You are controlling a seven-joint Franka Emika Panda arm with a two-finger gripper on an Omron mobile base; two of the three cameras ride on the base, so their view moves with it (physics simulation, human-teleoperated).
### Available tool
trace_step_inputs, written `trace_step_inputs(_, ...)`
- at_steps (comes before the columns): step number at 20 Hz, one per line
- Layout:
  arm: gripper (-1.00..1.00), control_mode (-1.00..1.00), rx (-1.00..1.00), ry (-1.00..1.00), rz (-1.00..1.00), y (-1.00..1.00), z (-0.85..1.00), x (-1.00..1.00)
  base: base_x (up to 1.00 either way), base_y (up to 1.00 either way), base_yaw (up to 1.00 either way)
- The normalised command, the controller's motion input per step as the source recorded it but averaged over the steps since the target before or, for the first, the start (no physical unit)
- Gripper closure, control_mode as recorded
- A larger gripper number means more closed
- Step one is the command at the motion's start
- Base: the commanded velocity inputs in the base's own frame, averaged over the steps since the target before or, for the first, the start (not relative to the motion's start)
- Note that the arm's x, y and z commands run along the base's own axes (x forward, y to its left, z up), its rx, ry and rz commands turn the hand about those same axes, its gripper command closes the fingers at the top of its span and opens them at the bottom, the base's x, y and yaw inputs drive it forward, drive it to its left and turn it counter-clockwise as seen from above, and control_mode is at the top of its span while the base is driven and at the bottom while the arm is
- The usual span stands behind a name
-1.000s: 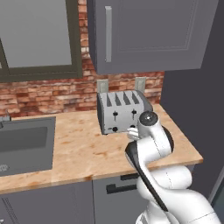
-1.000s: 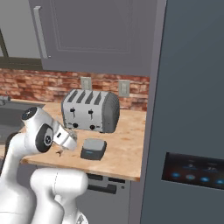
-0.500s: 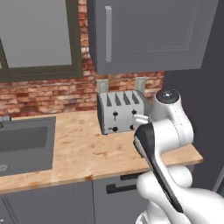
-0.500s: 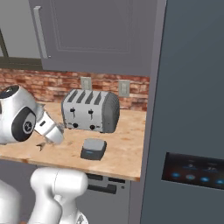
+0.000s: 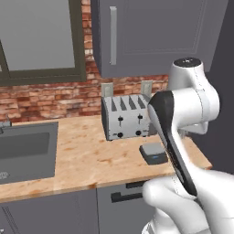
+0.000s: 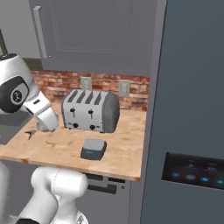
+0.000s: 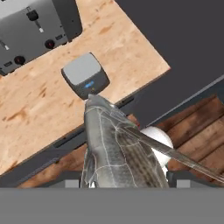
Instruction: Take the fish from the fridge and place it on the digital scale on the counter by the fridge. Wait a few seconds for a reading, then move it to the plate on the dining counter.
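In the hand view the dark grey-silver fish (image 7: 117, 148) lies between the fingers of my gripper (image 7: 124, 180), which is shut on it. The fish's head points toward the digital scale (image 7: 85, 77), a small dark slab with a blue display on the wooden counter (image 7: 131, 48). The fish hangs in the air over the counter's front edge, short of the scale. From the right base view the gripper (image 6: 43, 121) hovers left of the scale (image 6: 93, 148), a sliver of fish (image 6: 30, 133) below it. The fridge (image 6: 192, 87) stands closed on the right. The scale (image 5: 154, 153) lies bare beside my arm.
A silver four-slot toaster (image 6: 89, 111) stands just behind the scale against the brick wall. A sink (image 5: 25, 148) is set into the counter at the left. Grey wall cabinets (image 5: 151, 32) hang overhead. Wooden floor (image 7: 197, 131) shows below the counter edge.
The arm has swung up and to the right in the left base view, uncovering the scale. In the right base view the hand has drawn left, away from the scale, still gripping the fish.
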Motion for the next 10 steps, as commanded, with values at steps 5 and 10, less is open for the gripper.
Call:
trace_step_inputs(5,1.00,1.00,0.00,0.05,-0.02,-0.10,0.00,-0.12,-0.22,0.00,-0.03)
trace_step_inputs(10,1.00,1.00,0.00,0.00,0.00,0.00,0.00,0.00,-0.99,0.02,-0.28)
